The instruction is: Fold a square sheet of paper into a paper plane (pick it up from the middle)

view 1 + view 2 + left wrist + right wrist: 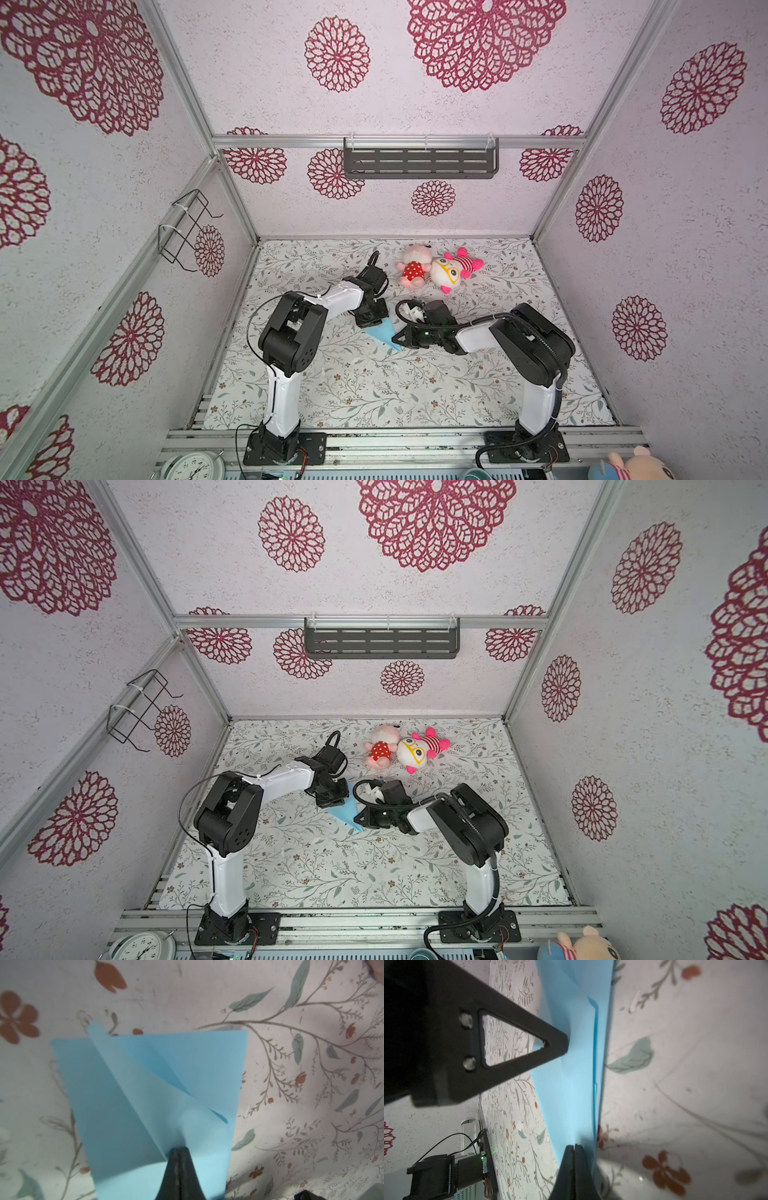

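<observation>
Mid-fold, near the surface's [374,395] middle. Left gripper [178,1150] and right gripper [574,1146] each pinch the half-folded sheet [384,333], jaws pressed together. Next, I judge: flatten the crease.

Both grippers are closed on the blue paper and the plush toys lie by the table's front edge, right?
No: both top views show the plush toys by the back wall. The left gripper and right gripper are closed on the blue paper.
</observation>
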`<action>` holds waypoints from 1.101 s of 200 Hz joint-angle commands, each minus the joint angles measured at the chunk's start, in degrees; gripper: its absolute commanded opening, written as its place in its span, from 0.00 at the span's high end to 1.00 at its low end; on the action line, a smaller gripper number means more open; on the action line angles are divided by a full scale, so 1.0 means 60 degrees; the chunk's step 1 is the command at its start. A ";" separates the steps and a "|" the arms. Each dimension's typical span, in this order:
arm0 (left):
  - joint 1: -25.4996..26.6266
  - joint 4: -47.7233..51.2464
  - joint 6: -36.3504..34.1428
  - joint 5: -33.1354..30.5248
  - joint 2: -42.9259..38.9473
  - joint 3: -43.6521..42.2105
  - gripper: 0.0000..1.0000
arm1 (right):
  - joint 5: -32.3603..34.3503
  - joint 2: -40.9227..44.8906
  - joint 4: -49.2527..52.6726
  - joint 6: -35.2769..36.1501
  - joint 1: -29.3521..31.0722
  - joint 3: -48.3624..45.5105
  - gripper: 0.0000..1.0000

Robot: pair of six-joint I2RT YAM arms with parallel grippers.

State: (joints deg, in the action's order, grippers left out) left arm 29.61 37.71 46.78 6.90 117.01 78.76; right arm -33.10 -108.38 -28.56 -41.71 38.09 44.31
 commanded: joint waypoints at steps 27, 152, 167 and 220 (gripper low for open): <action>0.0006 0.0959 0.0054 -0.0791 0.0737 -0.0317 0.98 | -0.0087 0.0771 0.0891 -0.0058 0.0083 -0.1078 0.99; -0.0021 0.0599 0.0040 -0.0242 0.0471 -0.0222 0.96 | 0.0478 0.1177 -0.0339 0.0471 0.0138 -0.0065 0.83; -0.0012 0.0589 0.0040 -0.0205 0.0422 -0.0236 0.96 | 0.0436 0.0816 -0.0203 0.0465 0.0242 0.0226 0.87; -0.0063 0.0103 -0.0049 0.0326 0.0159 -0.0338 0.95 | 0.0824 0.0311 -0.0060 0.0295 0.0288 0.0403 0.93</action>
State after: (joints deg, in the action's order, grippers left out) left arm 29.58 37.08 46.76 7.77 116.99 78.91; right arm -29.95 -106.43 -28.64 -39.13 39.57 45.91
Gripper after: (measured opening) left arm 0.056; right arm 0.076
